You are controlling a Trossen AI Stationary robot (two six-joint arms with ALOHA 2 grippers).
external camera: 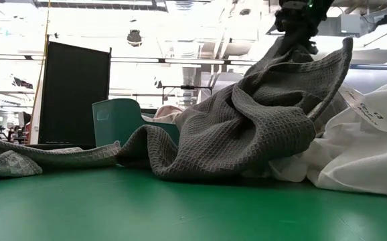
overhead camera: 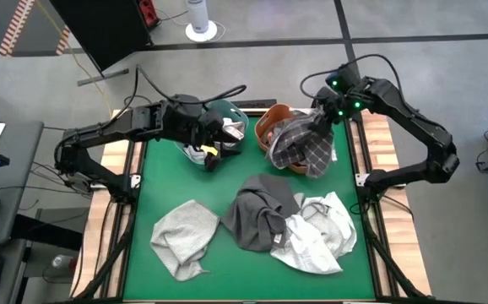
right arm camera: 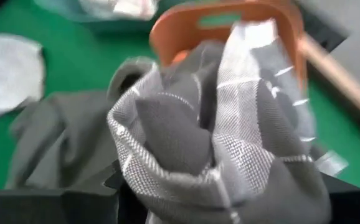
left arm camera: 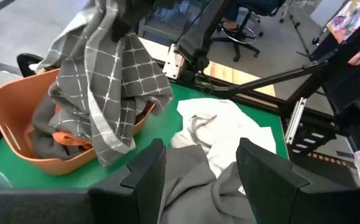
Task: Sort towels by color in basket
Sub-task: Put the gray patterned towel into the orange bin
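Clamping a grey checked towel [overhead camera: 305,145] over the orange basket [overhead camera: 266,123], right claw [overhead camera: 322,118], left claw [left arm camera: 200,163] part open above teal basket [overhead camera: 237,111]

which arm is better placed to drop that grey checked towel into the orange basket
The right arm. Its tool is already holding the dark grey checked cloth towel, which hangs over the orange plastic basket. The left tool is open and empty, over by the teal basket.

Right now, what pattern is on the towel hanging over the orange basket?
Dark grey towel with thin white checks; clearest in left wrist view.
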